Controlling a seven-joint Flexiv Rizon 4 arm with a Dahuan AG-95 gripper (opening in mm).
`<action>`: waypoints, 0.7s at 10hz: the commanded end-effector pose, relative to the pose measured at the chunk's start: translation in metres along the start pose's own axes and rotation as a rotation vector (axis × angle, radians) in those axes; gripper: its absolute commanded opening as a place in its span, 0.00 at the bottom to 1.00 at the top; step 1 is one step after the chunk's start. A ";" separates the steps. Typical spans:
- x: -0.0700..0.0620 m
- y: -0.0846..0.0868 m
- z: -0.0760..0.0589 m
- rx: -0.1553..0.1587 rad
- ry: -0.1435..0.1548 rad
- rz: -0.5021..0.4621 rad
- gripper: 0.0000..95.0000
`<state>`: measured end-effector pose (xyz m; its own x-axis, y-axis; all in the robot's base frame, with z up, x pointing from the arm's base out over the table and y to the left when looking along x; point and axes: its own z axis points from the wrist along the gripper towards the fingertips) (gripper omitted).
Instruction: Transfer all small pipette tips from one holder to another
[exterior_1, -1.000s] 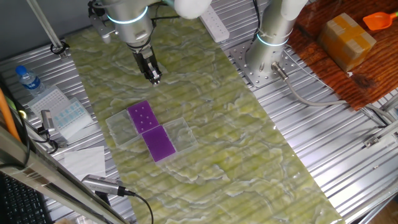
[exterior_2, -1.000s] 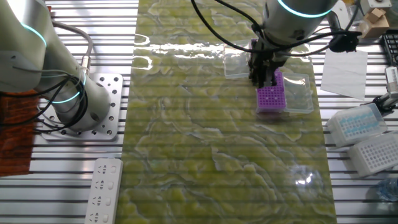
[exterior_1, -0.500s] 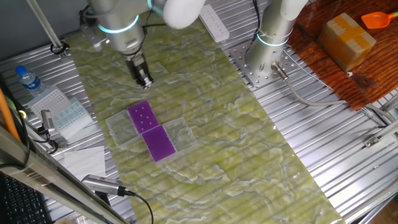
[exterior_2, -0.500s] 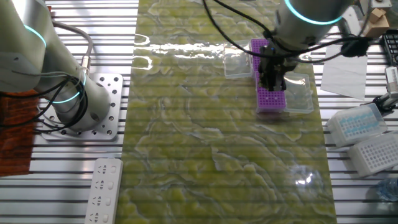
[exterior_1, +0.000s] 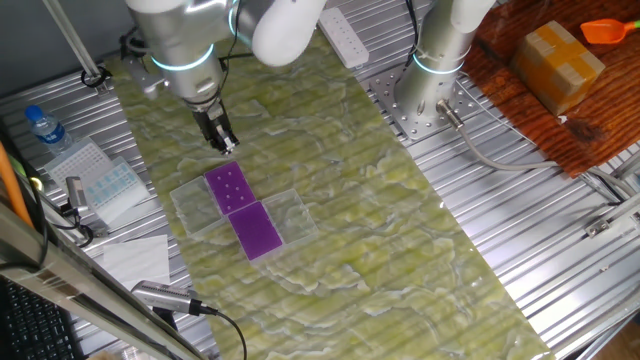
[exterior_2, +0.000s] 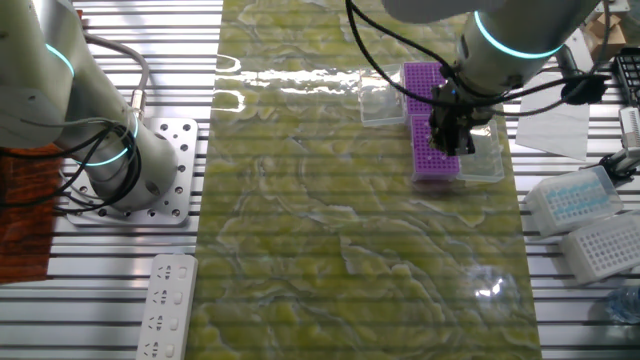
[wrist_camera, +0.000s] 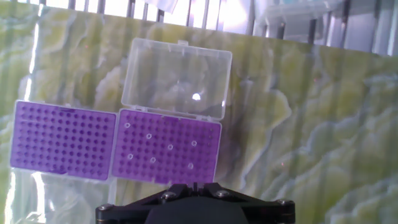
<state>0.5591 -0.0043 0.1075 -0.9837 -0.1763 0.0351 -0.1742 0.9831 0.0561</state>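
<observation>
Two purple holders lie end to end on the mat. In the hand view the right holder carries several small pipette tips, seen as pale dots; the left holder shows only bare holes. My gripper hangs above the near edge of the holder with tips, jaws shut together, and I see nothing between them. From the fixed view the gripper hovers just beyond the far end of the dotted holder, with the other holder nearer the camera. In the other fixed view the gripper overlaps a purple holder.
Clear hinged lids lie open beside the holders. More tip boxes and a water bottle stand at the mat's left. A second arm's base and a power strip sit at the back.
The gripper has travelled left and slightly down in one fixed view, rightward in the other, ending by the holder with tips. Its jaws stayed shut. The holders have not moved.
</observation>
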 end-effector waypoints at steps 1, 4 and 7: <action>-0.002 0.000 0.005 0.001 -0.003 -0.002 0.00; -0.005 0.002 0.029 0.004 -0.017 -0.004 0.20; -0.006 0.003 0.037 0.006 -0.022 -0.007 0.20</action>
<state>0.5644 0.0022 0.0701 -0.9829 -0.1834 0.0166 -0.1823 0.9817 0.0555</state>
